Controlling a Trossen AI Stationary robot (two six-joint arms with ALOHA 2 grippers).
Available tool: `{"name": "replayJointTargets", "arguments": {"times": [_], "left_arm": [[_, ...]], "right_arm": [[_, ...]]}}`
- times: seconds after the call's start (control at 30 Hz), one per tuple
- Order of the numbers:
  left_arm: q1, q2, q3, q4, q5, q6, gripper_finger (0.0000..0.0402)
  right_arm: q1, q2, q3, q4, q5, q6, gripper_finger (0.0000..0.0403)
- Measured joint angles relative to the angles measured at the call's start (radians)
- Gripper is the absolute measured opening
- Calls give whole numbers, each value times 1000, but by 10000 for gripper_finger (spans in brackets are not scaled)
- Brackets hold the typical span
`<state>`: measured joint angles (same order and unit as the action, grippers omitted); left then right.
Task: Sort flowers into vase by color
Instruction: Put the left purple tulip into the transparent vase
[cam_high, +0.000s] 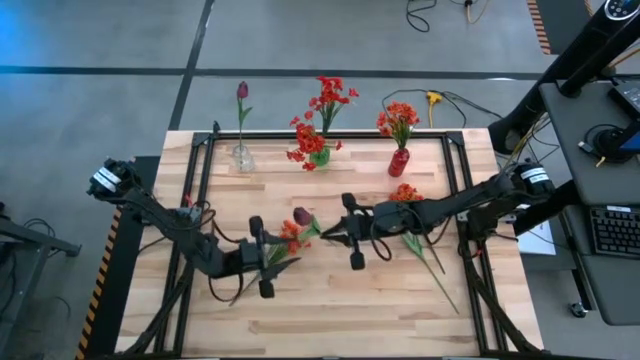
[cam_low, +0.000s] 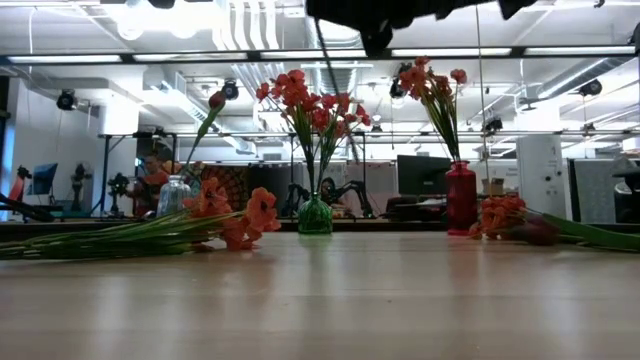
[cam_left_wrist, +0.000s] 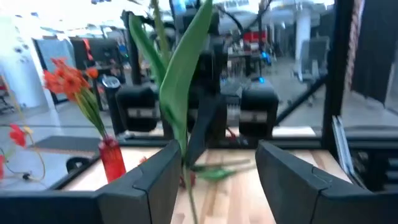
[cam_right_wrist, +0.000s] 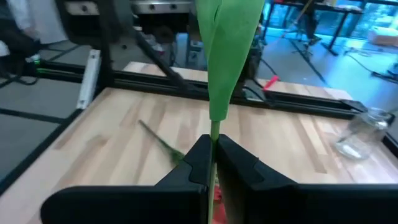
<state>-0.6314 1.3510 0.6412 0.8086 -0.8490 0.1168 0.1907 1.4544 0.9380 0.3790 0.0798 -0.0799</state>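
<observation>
A dark maroon tulip (cam_high: 302, 215) with a broad green leaf (cam_right_wrist: 227, 56) hangs in the air over the table's middle, in my right gripper (cam_high: 328, 232), which is shut on its stem. My left gripper (cam_left_wrist: 214, 174) is open just left of it. Its fingers (cam_left_wrist: 149, 180) have not reached the tulip's stem (cam_left_wrist: 189, 193), which is still ahead of their tips. Under the left gripper, orange blooms (cam_high: 290, 236) lie on the table, their stems (cam_low: 100, 240) running toward the near left. Another orange bunch (cam_high: 405, 192) lies to the right. My right gripper pinches the tulip's thin stem (cam_right_wrist: 213, 134) between its two fingers, just under the base of the leaf. The fingers come about level from the table's right and lie across the stem. The tulip is lifted clear, and its lower stem (cam_low: 335, 100) hangs below the gripper.
Along the far edge stand a clear glass vase (cam_high: 243, 157) with one maroon tulip, a green vase (cam_high: 319, 156) with red blooms and a red vase (cam_high: 399, 161) with orange blooms. Loose stems (cam_high: 432, 262) trail toward the near right. Black frame rails (cam_high: 205, 150) border the table.
</observation>
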Motion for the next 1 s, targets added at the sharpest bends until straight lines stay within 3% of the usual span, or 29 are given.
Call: {"name": "replayJointTargets", "arguments": {"times": [0.37, 1.0], "left_arm": [[134, 16, 4, 54, 65, 4, 190], [235, 32, 12, 45, 239, -13, 184]], "right_arm": [[-29, 53, 20, -2, -2, 0, 13], [-28, 53, 35, 24, -2, -37, 13]]}}
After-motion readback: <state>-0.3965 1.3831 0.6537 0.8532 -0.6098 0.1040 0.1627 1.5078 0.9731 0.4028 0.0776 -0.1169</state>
